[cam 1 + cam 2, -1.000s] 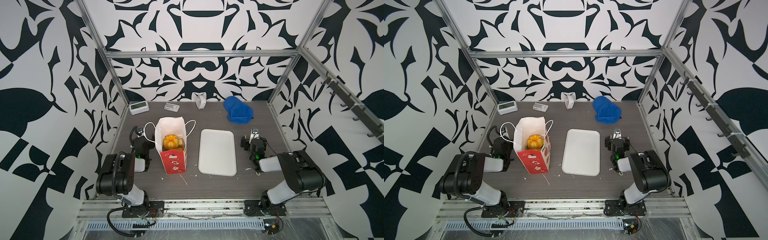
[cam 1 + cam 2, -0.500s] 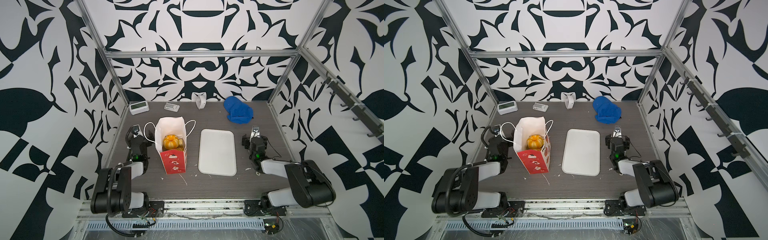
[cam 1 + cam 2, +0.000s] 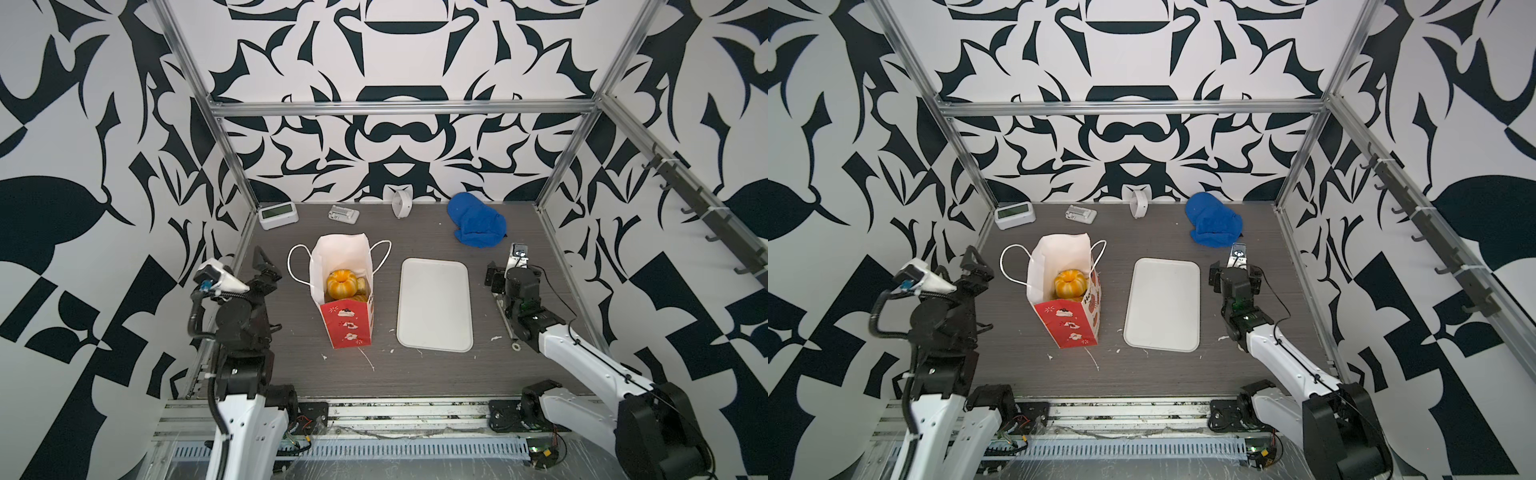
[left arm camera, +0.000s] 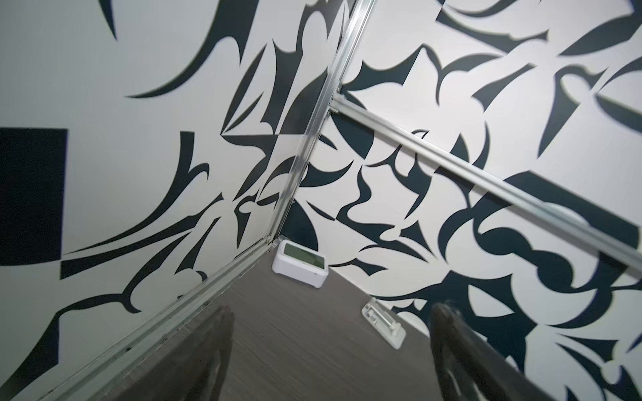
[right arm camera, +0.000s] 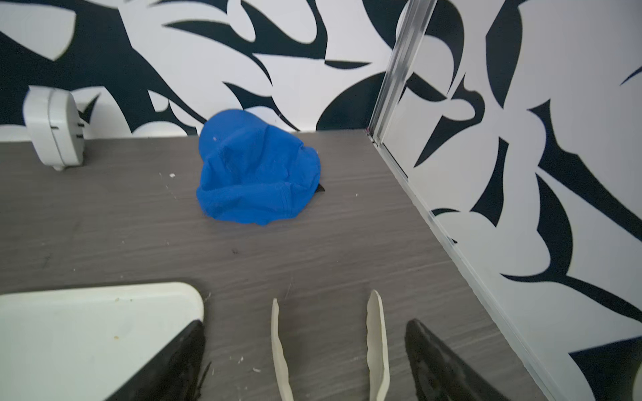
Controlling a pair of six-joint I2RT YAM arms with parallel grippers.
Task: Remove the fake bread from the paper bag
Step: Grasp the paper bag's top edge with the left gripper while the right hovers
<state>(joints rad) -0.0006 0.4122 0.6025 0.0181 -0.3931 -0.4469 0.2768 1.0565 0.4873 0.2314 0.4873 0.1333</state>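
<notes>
The red and white paper bag (image 3: 348, 322) (image 3: 1068, 322) stands upright and open, left of the middle in both top views. An orange ring of fake bread (image 3: 341, 283) (image 3: 1070, 282) shows in its mouth, with more pastry half hidden under it. My left gripper (image 3: 266, 269) (image 3: 978, 266) (image 4: 333, 309) hovers open and empty left of the bag, facing the back left corner. My right gripper (image 3: 505, 276) (image 3: 1235, 276) (image 5: 305, 324) is open beside the tray's right edge. Cream tongs (image 5: 377, 333) lie between its fingers, touching neither.
A flat white tray (image 3: 434, 305) (image 3: 1163, 305) (image 5: 87, 330) lies right of the bag. Along the back wall are a white clock (image 3: 277, 216) (image 4: 300, 264), a small white device (image 3: 344, 214) (image 4: 384, 323), a round white object (image 3: 401, 203) (image 5: 54, 125) and a blue cloth (image 3: 478, 224) (image 5: 257, 170).
Both arms have unfolded from their low folded pose. The left gripper has risen and shifted toward the back left; the right gripper has reached a little further back. The bag has not moved.
</notes>
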